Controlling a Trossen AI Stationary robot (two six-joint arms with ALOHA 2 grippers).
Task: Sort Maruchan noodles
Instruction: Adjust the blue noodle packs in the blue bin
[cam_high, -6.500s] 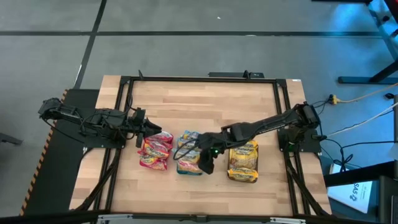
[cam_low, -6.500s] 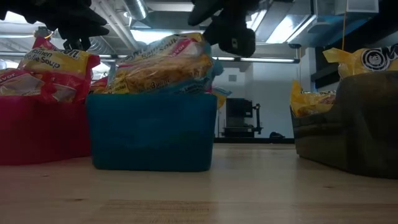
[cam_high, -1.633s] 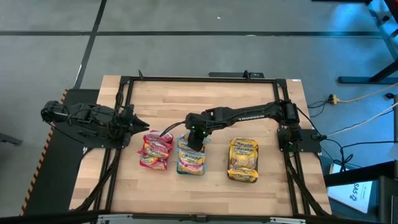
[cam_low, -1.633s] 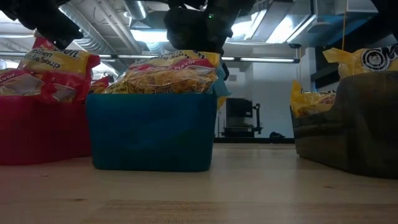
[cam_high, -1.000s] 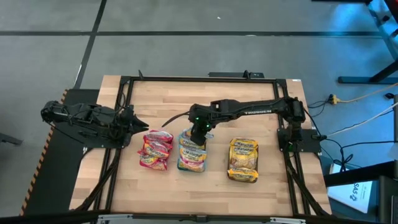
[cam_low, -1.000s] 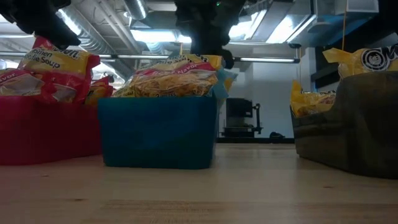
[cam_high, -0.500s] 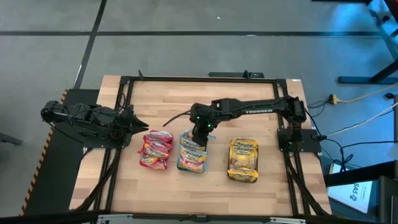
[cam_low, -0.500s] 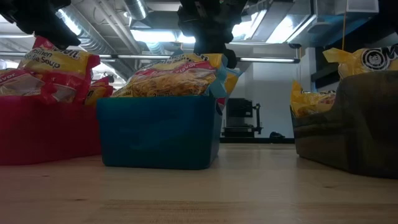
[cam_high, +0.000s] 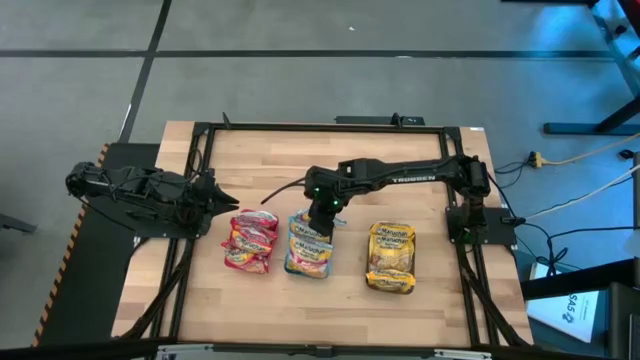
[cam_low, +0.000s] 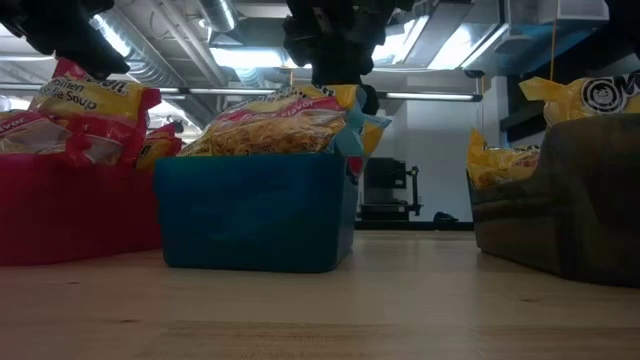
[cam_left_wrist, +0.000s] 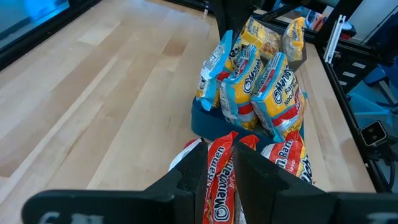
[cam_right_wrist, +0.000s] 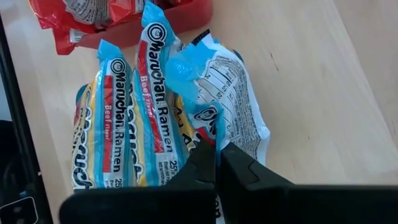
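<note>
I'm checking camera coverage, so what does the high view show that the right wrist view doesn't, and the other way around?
Only the high view shows the left gripper parked beside the red packets, and the yellow packets. Only the right wrist view gives a close-up of the right gripper, fingers together, at a blue-edged packet lying label-side up. Both show the blue-edged packets and the wooden table.

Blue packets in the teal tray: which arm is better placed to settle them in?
The right. Its gripper is directly over the teal tray, fingers closed at the blue packets. The left gripper waits, part open, beside the red tray, off to the side.
</note>
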